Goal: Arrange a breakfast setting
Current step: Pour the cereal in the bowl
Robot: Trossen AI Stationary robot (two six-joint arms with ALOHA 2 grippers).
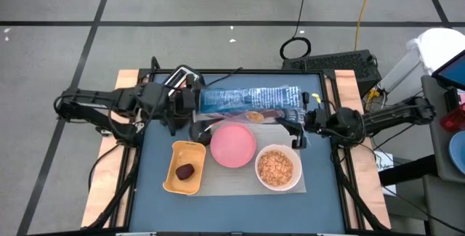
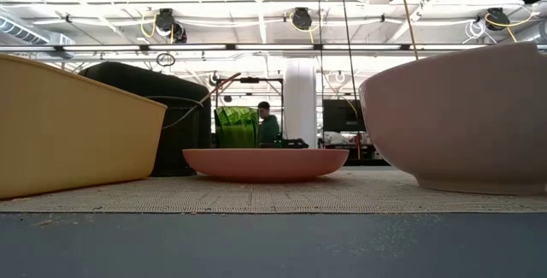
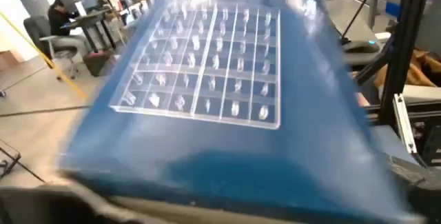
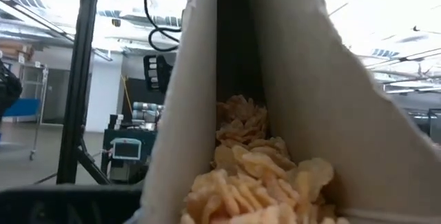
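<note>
A blue cereal box [image 1: 247, 98] lies level in the air above the table's far half, between my two grippers. My left gripper [image 1: 190, 101] is at its left end and my right gripper [image 1: 299, 117] at its open right end. The right wrist view looks into the box at tan flakes [image 4: 241, 176]. On the grey mat [image 1: 232, 185] rest the pink plate [image 1: 232, 146] and the white bowl [image 1: 277, 168] holding tan cereal. A dark-red fruit [image 1: 186, 171] lies in the yellow tray [image 1: 174, 181]. The spoon's handle shows just left of the plate. My left gripper holds the box by its left end [image 1: 203, 101], coming level from the table's left; its fingers are hidden by the box. The box is lifted clear and lies level. My right gripper holds the box's open right end [image 1: 294, 109], coming level from the table's right. Its fingers do not show in its wrist view.
A round dark cup stands behind the tray, under my left gripper. The tray [image 2: 68, 128], the plate [image 2: 265, 162] and the bowl [image 2: 461, 115] fill the mat from left to right. Bare blue table [image 1: 240, 214] lies along the near edge.
</note>
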